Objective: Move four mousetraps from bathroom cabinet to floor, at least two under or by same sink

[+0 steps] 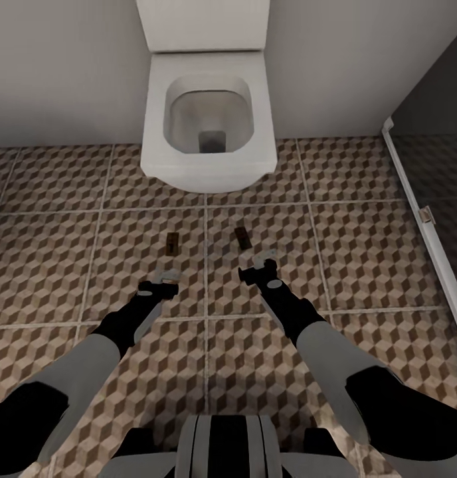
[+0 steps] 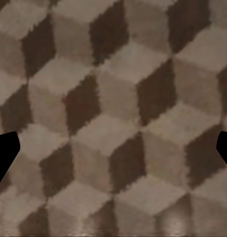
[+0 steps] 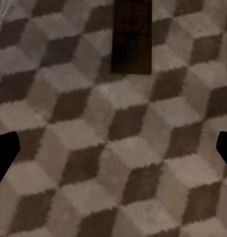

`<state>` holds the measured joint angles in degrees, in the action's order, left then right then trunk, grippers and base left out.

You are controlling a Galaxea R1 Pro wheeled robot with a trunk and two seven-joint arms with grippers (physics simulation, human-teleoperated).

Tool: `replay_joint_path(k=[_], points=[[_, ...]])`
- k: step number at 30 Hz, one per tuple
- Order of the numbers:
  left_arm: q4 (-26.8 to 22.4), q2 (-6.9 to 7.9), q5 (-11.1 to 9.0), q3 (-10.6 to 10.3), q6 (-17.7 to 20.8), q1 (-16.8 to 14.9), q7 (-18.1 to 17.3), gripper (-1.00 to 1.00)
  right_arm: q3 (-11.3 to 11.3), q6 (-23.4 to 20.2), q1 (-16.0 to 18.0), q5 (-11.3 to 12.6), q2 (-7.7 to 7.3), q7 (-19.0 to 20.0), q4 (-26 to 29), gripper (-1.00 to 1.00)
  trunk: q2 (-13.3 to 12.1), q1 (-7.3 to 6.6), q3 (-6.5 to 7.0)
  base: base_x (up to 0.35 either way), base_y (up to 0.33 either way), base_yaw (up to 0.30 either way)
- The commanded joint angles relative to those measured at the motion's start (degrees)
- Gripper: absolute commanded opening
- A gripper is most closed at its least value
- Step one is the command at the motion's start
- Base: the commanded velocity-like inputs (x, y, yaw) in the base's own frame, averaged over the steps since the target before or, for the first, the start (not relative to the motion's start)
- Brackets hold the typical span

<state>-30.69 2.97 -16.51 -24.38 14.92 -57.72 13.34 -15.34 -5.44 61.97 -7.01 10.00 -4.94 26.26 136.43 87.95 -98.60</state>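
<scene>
The left tool (image 1: 167,277) hangs open and empty over the bathroom floor (image 1: 49,259), near one mousetrap (image 1: 172,243). Another mousetrap (image 1: 242,238) lies just ahead of the open right tool (image 1: 260,265). Both lie by the toilet (image 1: 207,126); left here, they may miss the sink requirement.

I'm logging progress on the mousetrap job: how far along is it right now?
Done: two mousetraps lie on the tiled bathroom floor, the left one and the right one, in front of the toilet. In hand: nothing; the left pincer and right pincer hover open and empty just short of them. Left: two more traps to bring, and no sink shows beside these, so that condition looks unmet.
</scene>
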Motion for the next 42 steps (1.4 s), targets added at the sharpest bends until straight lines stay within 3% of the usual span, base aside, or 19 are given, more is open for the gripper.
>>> replay_joint_path(k=[1, 5, 24, 33, 42], points=[[0.1, 0.10, -0.6, -0.5, 0.2, 0.0, 0.5, 1.00, -0.2, 0.0, 0.0, -0.6, 0.00, -0.3, -0.1, 1.00, -0.4, -0.23, 0.16, 0.000, 0.000, 0.000], [0.8, 0.11, -0.5, -0.5, -0.9, 1.1, 0.5, 1.00, -0.2, 2.0, 0.0, -0.6, 0.00, -0.3, -0.8, 1.00, -2.0, -1.11, 0.88, 0.000, 0.000, 0.000], [1.5, 0.28, -0.6, -0.5, -2.0, 3.2, 0.4, 1.00, -0.1, 2.3, -0.6, -0.8, 0.00, -0.9, -1.0, 1.00, -9.6, -5.28, 4.34, 0.000, 0.000, 0.000], [1.6, 0.28, -0.6, -0.5, -2.0, 3.7, 0.4, 1.00, -0.1, 2.4, -1.8, -0.6, -2.08, -0.9, -1.0, 1.00, -13.2, -7.26, 6.66, 0.000, 0.000, 0.000], [1.6, 0.20, -0.6, -0.5, -2.0, 4.2, 0.3, 1.00, -0.1, 2.5, -4.0, -0.5, -2.78, -0.5, -1.7, 1.00, -16.8, -9.24, 9.10, 0.000, 0.000, 0.000]])
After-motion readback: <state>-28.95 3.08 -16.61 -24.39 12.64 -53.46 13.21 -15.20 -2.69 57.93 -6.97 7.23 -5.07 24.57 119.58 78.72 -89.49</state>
